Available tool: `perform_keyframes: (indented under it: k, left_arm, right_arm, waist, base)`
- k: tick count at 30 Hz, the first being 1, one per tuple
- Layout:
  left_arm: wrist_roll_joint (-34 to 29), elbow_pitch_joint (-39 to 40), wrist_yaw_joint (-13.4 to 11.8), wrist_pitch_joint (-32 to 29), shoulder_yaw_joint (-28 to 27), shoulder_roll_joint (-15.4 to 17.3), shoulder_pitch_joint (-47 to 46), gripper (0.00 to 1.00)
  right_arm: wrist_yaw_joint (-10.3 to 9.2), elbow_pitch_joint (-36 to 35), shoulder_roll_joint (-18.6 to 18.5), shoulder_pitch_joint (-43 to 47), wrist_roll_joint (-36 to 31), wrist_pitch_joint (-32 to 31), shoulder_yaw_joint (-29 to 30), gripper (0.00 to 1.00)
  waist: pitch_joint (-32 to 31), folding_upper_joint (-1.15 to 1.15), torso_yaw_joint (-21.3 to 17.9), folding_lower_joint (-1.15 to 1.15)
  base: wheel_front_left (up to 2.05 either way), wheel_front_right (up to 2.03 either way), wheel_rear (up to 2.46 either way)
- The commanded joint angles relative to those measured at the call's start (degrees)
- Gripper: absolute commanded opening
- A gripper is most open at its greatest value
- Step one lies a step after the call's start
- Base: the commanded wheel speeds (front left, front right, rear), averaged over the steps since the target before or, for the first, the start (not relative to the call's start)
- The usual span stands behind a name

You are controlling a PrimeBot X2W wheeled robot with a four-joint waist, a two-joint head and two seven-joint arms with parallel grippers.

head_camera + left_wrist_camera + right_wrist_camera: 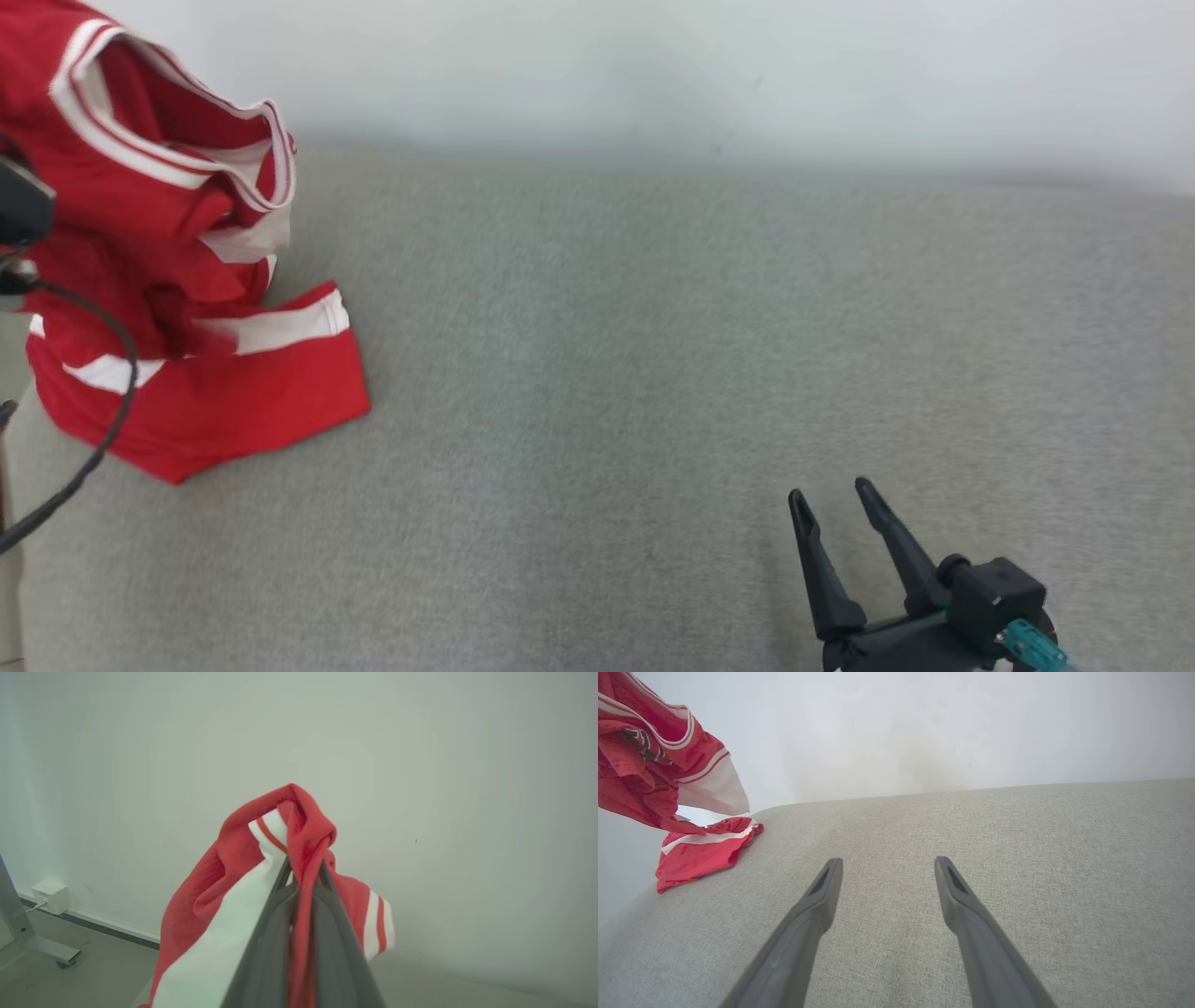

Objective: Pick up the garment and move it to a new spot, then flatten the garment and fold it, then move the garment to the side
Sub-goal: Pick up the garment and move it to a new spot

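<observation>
Red garment (187, 373) with white bands, at the left end of the grey fabric-covered counter (653, 373). Its upper part, with the striped collar opening, is raised off the surface. Its lower part, a flat red panel crossed by one white band, lies on the counter near the left edge. In the right wrist view the garment (654, 765) appears at the upper left: a hanging bunch above, and a crumpled red and white portion resting on the counter beside the rounded far-left corner.

Left claw (303, 870), closed on a fold of the garment (224, 872). Red cloth passes between the two nearly touching fingers (271, 933) and bulges over their tips, and white and striped cloth drapes down either side. A black cable (103, 411) loops in front of the garment at the left margin of the head view.

Right claw (831, 495), at the near right, fingers spread apart and holding nothing, well apart from the garment. In its own wrist view the right claw (888, 862) points across bare grey fabric toward the far edge.

A pale wall (653, 65) stands behind the counter. In the left wrist view a small white wall box (49, 896) sits low at the left, with a metal frame foot (46, 952) on the floor below it.
</observation>
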State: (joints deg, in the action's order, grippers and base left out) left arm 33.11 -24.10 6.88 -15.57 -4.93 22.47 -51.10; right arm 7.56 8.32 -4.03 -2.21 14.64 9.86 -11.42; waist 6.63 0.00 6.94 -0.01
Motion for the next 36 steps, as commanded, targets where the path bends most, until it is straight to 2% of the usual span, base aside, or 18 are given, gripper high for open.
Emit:
perform_keyframes:
  k: [1,11,20,24,29,34,36]
  left_arm:
    - [0.87,1.66,0.03,-0.86,0.67,-0.82,-0.82,0.00]
    - [5.88,11.26,0.42,-5.45,5.37,-6.20,-1.26,0.00]
    - [7.74,17.26,0.64,-4.93,10.04,-10.21,0.49,0.00]
    - [6.19,18.75,0.70,-2.87,12.41,-11.17,2.35,0.00]
    - [4.02,17.68,0.52,2.77,15.01,-13.71,8.04,0.00]
    - [1.92,12.68,0.54,8.24,18.24,-15.83,14.26,0.00]
    - [-0.68,9.44,0.54,9.98,20.31,-15.69,16.28,0.00]
  right_arm:
    - [-0.14,0.89,0.41,0.87,0.62,0.84,-0.04,1.00]
    - [-0.14,3.10,1.00,1.59,1.32,2.11,-0.82,1.00]
    - [-0.13,2.51,1.07,1.61,0.68,1.39,-0.65,1.00]
    - [-0.13,1.79,1.04,1.50,0.43,0.80,-0.70,1.00]
    - [-0.13,0.93,0.46,2.14,0.46,-0.18,-0.75,1.00]
    - [-0.14,-0.06,0.05,1.84,0.37,-1.20,-1.45,1.00]
    - [-0.13,-0.35,-0.24,1.67,0.57,-1.53,-1.95,1.00]
  waist:
    - [-4.40,0.00,-3.44,0.01]
    - [-8.54,0.00,-13.28,0.01]
    - [-8.57,0.00,-20.92,0.01]
    - [-7.84,0.00,-23.63,0.01]
    - [-6.58,0.00,-25.35,0.01]
    - [-5.32,0.00,-26.60,0.01]
    - [-5.01,0.00,-27.06,0.01]
  base:
    - [0.00,0.00,0.00]
    - [0.00,0.00,0.00]
    - [0.00,0.00,0.00]
    - [0.00,0.00,0.00]
    - [0.00,0.00,0.00]
    - [0.00,0.00,0.00]
    - [0.00,0.00,0.00]
